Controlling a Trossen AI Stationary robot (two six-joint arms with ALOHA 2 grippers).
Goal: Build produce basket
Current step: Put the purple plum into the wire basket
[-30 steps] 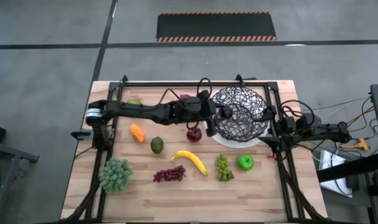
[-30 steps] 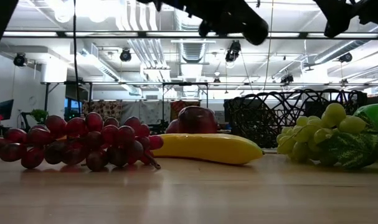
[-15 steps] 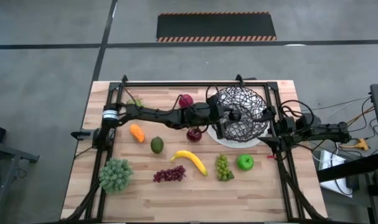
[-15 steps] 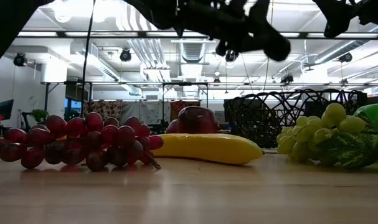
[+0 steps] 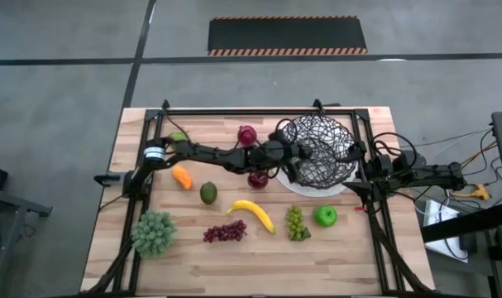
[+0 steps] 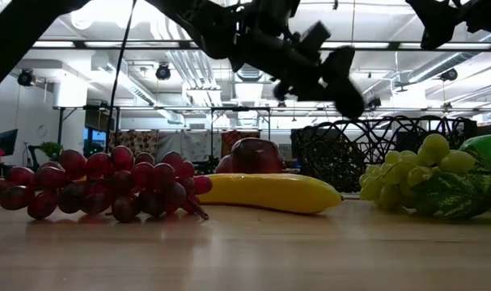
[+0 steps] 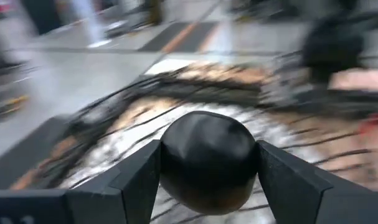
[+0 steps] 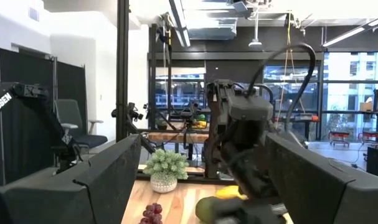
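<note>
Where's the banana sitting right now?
In the high view the banana lies on the table's near middle, between the purple grapes on its left and the green grapes on its right, just in front of the red apple.

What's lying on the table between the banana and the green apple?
A bunch of green grapes lies between the banana and the green apple, seen from above.

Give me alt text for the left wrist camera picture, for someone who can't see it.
The left tool grips a dark round fruit between its two fingers, held over the black wire basket with its white plate base. The background is blurred.
</note>
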